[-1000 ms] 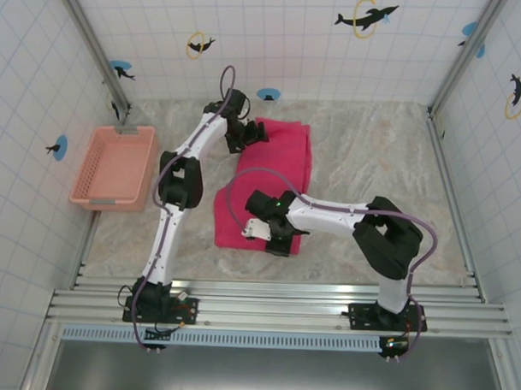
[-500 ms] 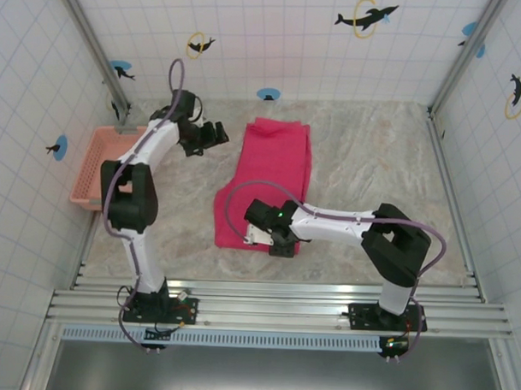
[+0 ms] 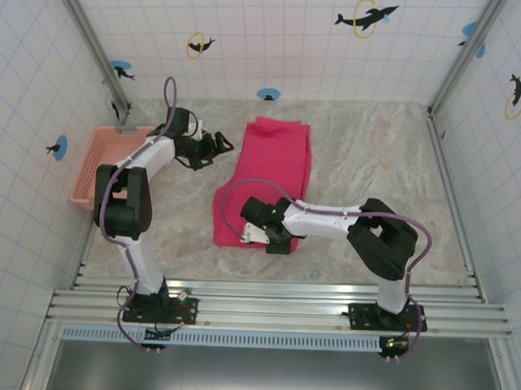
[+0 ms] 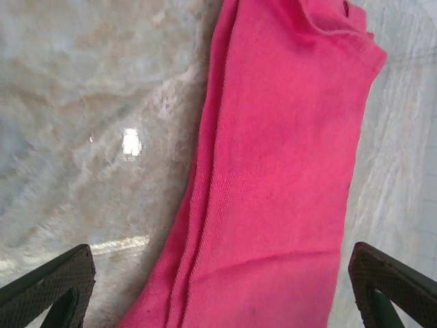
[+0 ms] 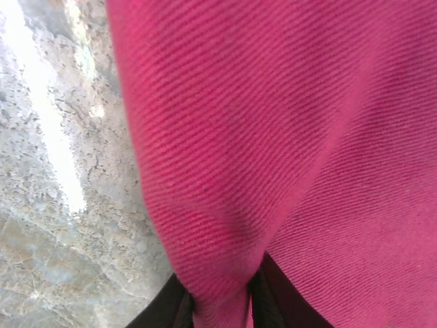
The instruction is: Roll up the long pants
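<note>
The long pants (image 3: 274, 165) lie folded into a long bright pink-red strip, running from the far middle of the table toward the near edge. My right gripper (image 3: 264, 238) is at their near end. In the right wrist view a fold of the pants (image 5: 273, 123) is pinched between the dark fingers (image 5: 164, 309) of the shut right gripper (image 5: 222, 304). My left gripper (image 3: 216, 146) hovers open just left of the pants' far half, touching nothing. The left wrist view looks down on the pants (image 4: 273, 171), with the left gripper (image 4: 220, 283) spread wide, a fingertip (image 4: 58, 280) in each lower corner.
A salmon-pink lattice basket (image 3: 116, 166) stands at the left wall, behind the left arm. Bare marbled tabletop (image 3: 381, 165) stretches right of the pants. Tiled walls close in the left, far and right sides.
The right gripper has closed on the near end of the pants. The left arm has swung left off the pants' far end, then drifted back toward their left edge, still open.
</note>
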